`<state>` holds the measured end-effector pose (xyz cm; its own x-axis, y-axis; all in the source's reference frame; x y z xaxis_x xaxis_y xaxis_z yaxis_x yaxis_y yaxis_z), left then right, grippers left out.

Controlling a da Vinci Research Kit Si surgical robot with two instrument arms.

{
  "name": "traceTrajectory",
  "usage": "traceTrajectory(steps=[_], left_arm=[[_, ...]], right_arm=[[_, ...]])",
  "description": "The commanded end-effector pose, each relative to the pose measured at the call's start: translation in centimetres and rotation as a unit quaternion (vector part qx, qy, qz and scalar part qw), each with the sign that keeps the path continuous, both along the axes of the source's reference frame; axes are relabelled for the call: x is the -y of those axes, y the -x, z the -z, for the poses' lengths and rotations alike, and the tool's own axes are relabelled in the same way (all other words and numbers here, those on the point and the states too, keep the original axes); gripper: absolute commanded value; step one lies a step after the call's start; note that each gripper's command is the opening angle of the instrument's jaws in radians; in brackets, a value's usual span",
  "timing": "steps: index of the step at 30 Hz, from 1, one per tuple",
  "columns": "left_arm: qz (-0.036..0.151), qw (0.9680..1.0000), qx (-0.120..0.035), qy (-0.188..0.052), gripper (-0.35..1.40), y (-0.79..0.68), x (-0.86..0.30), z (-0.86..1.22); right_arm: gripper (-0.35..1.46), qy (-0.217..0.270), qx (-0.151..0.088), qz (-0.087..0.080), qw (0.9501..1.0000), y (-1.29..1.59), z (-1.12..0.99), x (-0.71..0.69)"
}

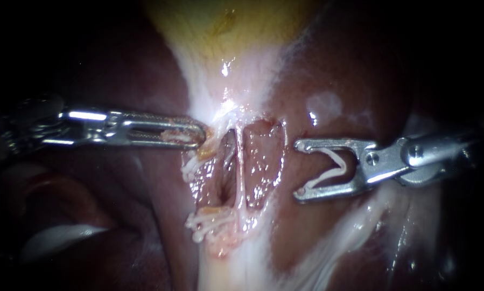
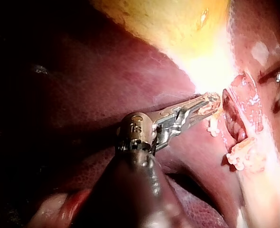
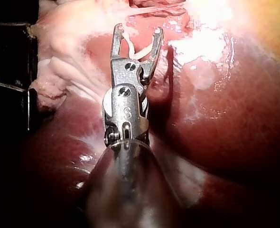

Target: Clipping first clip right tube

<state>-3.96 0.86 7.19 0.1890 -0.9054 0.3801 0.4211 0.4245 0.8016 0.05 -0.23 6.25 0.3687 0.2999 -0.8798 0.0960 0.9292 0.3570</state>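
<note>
Currently the right tube (image 1: 240, 172), taken to be the thin pale strand running near to far between the two dissected openings, lies bare at the centre of the field with no clip on it. The gallbladder (image 1: 220, 21) lies beyond its far end, and the liver (image 1: 328, 70) flanks it left and right.

The right instrument (image 1: 301, 168) stands to the right of the tube, apart from it. Its hand is open, jaws spread wide, with a white clip (image 1: 336, 164) seated between them.

The left instrument (image 1: 200, 134) reaches in from the left. Its hand appears closed on pale tissue (image 1: 208, 144) at the left margin of the openings, judged to hold the site taut.

Step in hand, by judgement: approach, ahead of clip placement. The next move calls for advancing the open hand leftward until the tube alone sits deep between the jaws, square across it, then closing.
</note>
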Motion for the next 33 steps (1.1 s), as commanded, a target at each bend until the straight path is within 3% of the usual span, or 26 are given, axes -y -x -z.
traceTrajectory(steps=[1,7,12,18,24,33], left_arm=[[0.000,1.0000,0.000,0.000,-0.35,0.00,0.00,0.00],[0.001,1.0000,-0.001,-0.002,-0.35,-0.06,-0.06,0.08],[0.020,0.9998,-0.002,-0.003,-0.35,-0.32,-0.25,0.31],[0.041,0.9991,0.001,0.012,-0.35,-0.66,-0.45,0.59],[0.049,0.9987,0.000,0.014,-0.35,-0.80,-0.48,0.68],[0.052,0.9985,-0.002,0.014,-0.35,-0.81,-0.46,0.67]], right_arm=[[0.50,0.000,0.000,0.000,1.0000,0.00,0.00,0.00],[0.50,0.000,0.000,0.000,1.0000,0.01,0.01,0.01],[0.50,0.000,0.000,0.000,1.0000,0.01,0.01,0.01],[0.50,0.000,0.000,0.000,1.0000,0.01,0.01,0.01],[0.50,0.000,0.000,0.000,1.0000,0.00,0.01,0.01],[0.50,0.001,0.000,0.000,1.0000,-0.04,-0.01,0.04]])
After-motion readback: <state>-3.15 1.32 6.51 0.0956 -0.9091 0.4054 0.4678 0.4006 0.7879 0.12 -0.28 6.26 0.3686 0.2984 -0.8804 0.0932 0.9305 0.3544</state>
